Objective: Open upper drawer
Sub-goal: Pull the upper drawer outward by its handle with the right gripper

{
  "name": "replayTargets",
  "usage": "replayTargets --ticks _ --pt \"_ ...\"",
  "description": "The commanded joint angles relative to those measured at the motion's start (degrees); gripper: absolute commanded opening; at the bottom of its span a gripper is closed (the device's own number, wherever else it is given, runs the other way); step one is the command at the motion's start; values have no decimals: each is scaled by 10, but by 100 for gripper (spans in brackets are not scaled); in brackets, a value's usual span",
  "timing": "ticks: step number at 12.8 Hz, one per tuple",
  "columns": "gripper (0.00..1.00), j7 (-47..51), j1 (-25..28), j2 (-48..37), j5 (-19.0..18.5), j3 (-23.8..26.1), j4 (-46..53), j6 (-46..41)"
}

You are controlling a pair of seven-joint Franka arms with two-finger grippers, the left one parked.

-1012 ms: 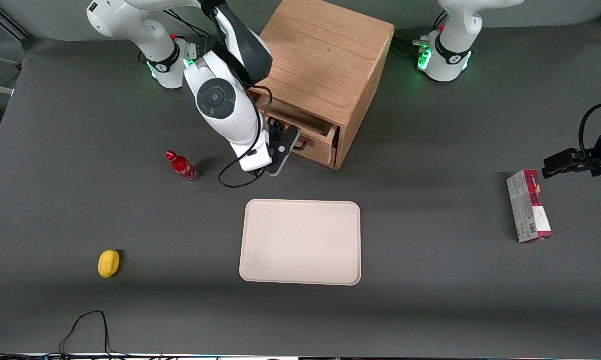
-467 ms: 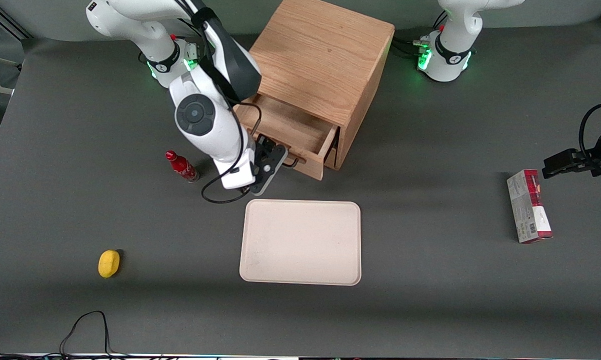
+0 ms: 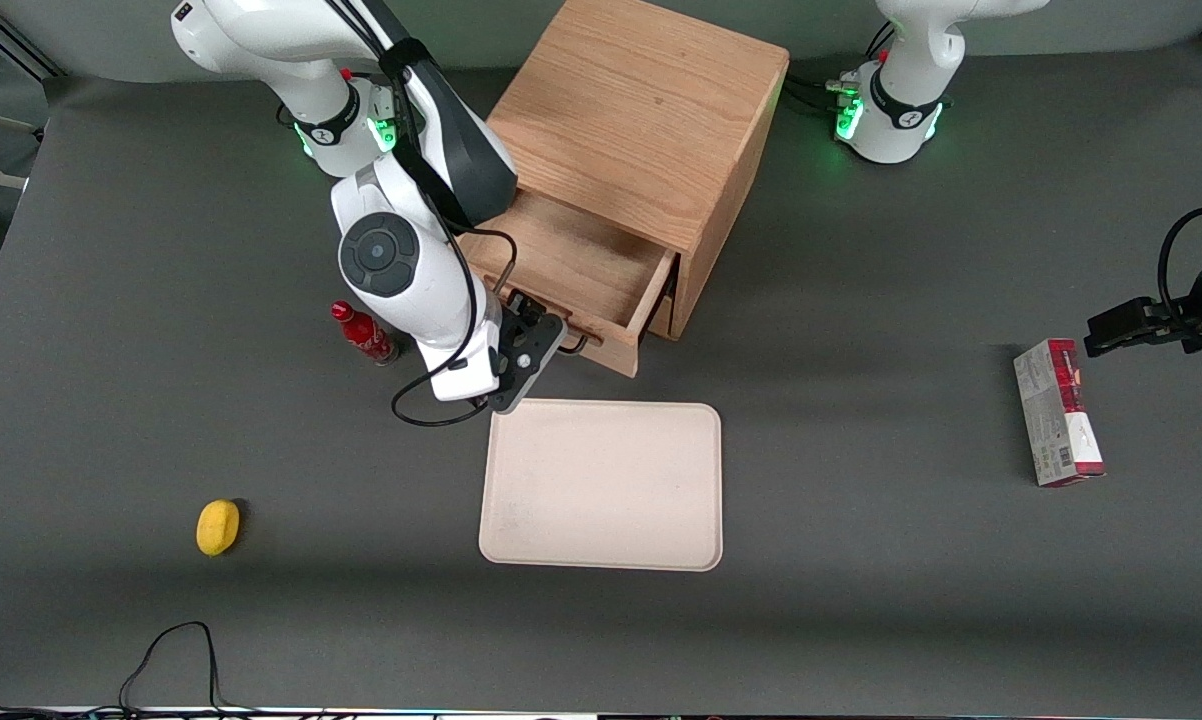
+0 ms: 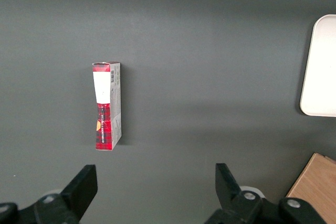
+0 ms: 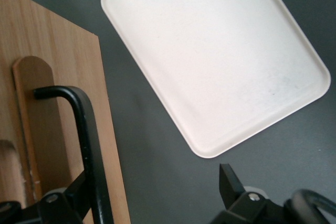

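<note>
We see the cabinet (image 3: 651, 120) and its upper drawer (image 3: 566, 262) in light oak-looking wood, grained and matt. The drawer's handle (image 5: 86, 129) looks like smooth black metal with a slight sheen. The hand (image 3: 551, 340) at that handle is matt black, under a glossy white arm shell. The tray (image 3: 601, 485) is smooth cream plastic; the table (image 3: 861, 600) is matt dark grey.

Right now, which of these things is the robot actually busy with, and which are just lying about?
In the job:
upper drawer, pulled out
its black handle
gripper, at that handle

Lying about:
cream tray
red bottle
lemon
red carton
</note>
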Motion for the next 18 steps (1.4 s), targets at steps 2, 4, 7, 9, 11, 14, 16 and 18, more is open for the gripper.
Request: replayTargets --ticks 2,4,7,9,11,14,16,18 --pt "100 6 -17 30 -20 0 44 -9" --pt "100 6 -20 39 -28 0 51 -16" --pt "100 6 -39 57 -29 0 83 -39" --pt "100 4 -51 71 -29 0 116 -61" --pt "100 3 -63 74 -28 0 120 -64" --pt "100 0 -71 79 -28 0 126 -64" --pt "100 0 -75 80 -28 0 133 -64" --pt "100 0 -85 85 -28 0 141 -64"
